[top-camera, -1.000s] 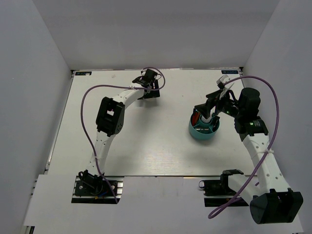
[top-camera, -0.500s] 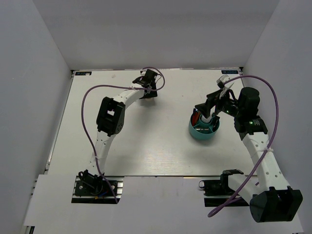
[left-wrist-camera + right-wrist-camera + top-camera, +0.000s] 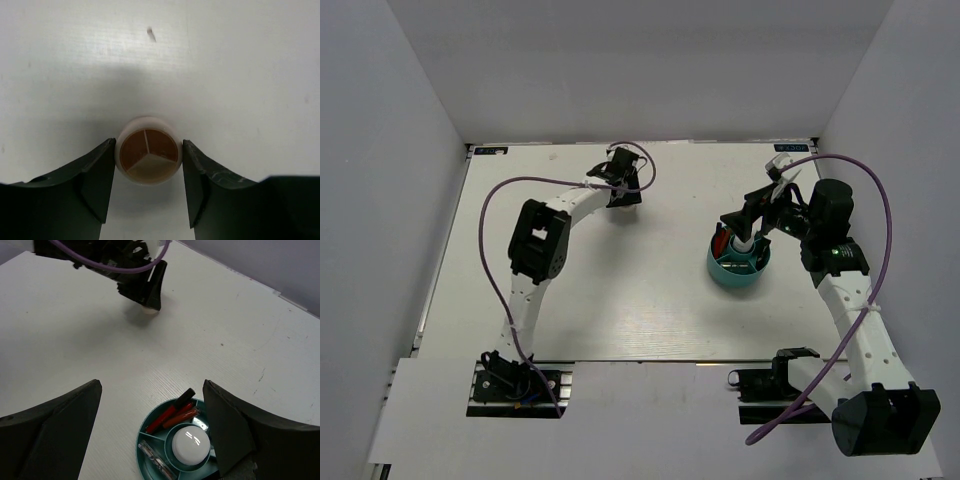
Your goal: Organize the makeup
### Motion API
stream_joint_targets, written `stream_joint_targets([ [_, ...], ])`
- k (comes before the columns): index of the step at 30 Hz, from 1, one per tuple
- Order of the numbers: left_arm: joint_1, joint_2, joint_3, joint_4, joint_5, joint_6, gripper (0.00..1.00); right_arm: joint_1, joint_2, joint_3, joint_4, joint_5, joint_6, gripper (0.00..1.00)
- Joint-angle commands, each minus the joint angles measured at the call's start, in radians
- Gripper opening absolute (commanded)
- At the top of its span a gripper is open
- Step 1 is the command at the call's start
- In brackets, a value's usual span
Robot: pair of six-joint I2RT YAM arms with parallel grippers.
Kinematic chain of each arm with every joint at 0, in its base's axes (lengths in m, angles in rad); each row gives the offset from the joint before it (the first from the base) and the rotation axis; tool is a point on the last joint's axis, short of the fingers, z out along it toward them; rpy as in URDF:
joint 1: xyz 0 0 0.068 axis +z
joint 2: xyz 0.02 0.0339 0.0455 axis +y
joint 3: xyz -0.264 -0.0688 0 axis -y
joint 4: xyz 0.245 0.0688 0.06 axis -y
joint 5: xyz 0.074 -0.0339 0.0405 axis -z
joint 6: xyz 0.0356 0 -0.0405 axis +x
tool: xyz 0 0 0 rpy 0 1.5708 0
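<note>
Treat the task as nearly done. Your left gripper (image 3: 148, 145) clamps the round peach compact with brown pans (image 3: 148, 157), the last piece on the white table (image 3: 225, 75). Your right gripper (image 3: 152, 385) gapes empty above the teal round divided tub (image 3: 141, 439), which already holds thin red-and-black pencils (image 3: 172, 415) and a white bottle (image 3: 190, 444).

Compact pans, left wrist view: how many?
3, all in the round compact pinched by the left gripper: brown pan upper left, second brown pan upper right, beige pan at the bottom. The whole face shows; none hidden.
</note>
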Motion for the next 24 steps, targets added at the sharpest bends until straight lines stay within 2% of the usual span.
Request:
stream_joint_targets([
  [1,-0.019,-0.286,-0.176,0.165,0.122,0.008,0.25,-0.007,-0.023,-0.010,0.041,0.008,0.003,0.88],
  [3,-0.028,-0.380,-0.290,0.284,0.232,-0.012,0.23,-0.009,-0.030,-0.014,0.042,0.020,0.009,0.88],
  [4,-0.028,-0.472,-0.404,0.321,0.294,-0.023,0.22,-0.010,-0.032,-0.016,0.042,0.028,0.018,0.88],
  [7,-0.038,-0.601,-0.571,0.479,0.446,-0.072,0.20,-0.009,-0.046,-0.025,0.059,0.076,0.032,0.86],
  [11,-0.079,-0.783,-0.778,0.629,0.561,-0.129,0.19,-0.010,-0.056,-0.043,0.085,0.152,0.063,0.74],
  [13,-0.107,-0.817,-0.815,0.695,0.631,-0.150,0.19,-0.010,-0.058,-0.043,0.094,0.168,0.073,0.67],
  [16,-0.136,-0.842,-0.832,0.702,0.698,-0.150,0.19,-0.010,-0.063,-0.039,0.098,0.177,0.086,0.66],
  [24,-0.251,-0.893,-0.885,0.767,0.696,-0.158,0.18,-0.010,-0.105,-0.039,0.102,0.248,0.118,0.67],
])
